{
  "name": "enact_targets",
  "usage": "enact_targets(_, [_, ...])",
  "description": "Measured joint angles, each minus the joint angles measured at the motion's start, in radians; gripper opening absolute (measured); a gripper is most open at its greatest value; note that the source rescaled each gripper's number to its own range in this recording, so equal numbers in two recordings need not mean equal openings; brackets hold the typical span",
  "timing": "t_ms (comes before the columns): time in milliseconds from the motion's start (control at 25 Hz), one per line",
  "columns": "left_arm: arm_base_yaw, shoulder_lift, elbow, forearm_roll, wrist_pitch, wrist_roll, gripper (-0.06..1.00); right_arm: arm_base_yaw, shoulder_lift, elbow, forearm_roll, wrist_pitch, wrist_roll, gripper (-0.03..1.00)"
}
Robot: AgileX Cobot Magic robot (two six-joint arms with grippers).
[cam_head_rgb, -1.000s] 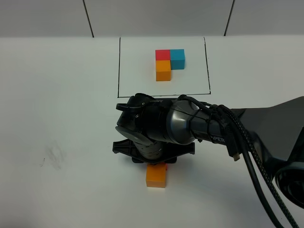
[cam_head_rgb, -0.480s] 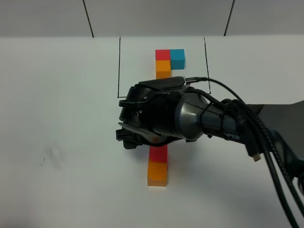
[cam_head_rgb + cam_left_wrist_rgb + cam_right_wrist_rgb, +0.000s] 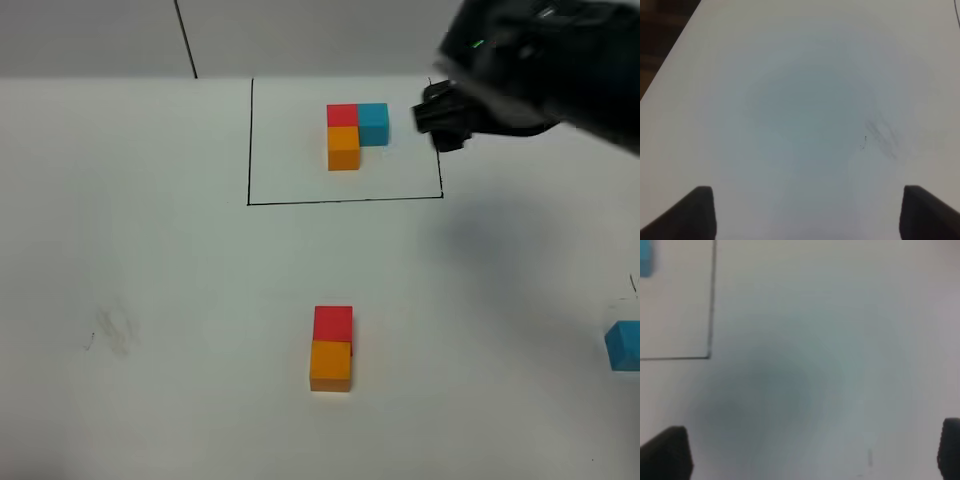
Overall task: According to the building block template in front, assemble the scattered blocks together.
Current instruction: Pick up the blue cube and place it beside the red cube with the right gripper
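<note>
The white table [image 3: 150, 260] fills every view. My right arm [image 3: 540, 50] is a dark blur over its far right part, just beside the right edge of the thin black drawn rectangle [image 3: 250, 140]. That rectangle lies at the far middle. Inside it sits the building block template [image 3: 352, 132], with red touching blue along the far side and orange touching red on the near side. The scattered red block [image 3: 333, 323] and scattered orange block [image 3: 331, 365] lie touching at the near middle, red the farther one. The scattered blue block [image 3: 624, 346] sits well apart at the right edge. My right gripper [image 3: 807, 450] is spread wide with nothing between its tips, over bare table near the rectangle's corner. My left gripper [image 3: 814, 215] is likewise spread wide and empty, near a faint grey smudge [image 3: 880, 137]
</note>
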Motion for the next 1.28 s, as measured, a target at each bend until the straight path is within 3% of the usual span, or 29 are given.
enact_targets(280, [0.000, 0.000, 0.000, 0.000, 0.000, 0.000, 0.68, -0.276, -0.201, 0.000, 0.125, 0.009, -0.472, 1.00])
enact_targets(640, [0.000, 0.000, 0.000, 0.000, 0.000, 0.000, 0.68, -0.567, -0.382, 0.011, 0.388, 0.015, -0.790, 0.79])
enact_targets(920, [0.000, 0.000, 0.000, 0.000, 0.000, 0.000, 0.68, -0.728, -0.470, 0.261, 0.453, 0.016, -0.829, 0.76])
enact_targets(1120, [0.000, 0.000, 0.000, 0.001, 0.000, 0.000, 0.68, -0.741, -0.538, 0.485, 0.481, -0.007, -0.810, 0.76])
enact_targets(1280, [0.000, 0.000, 0.000, 0.001, 0.000, 0.000, 0.68, -0.741, -0.570, 0.650, 0.559, -0.126, -0.810, 0.76])
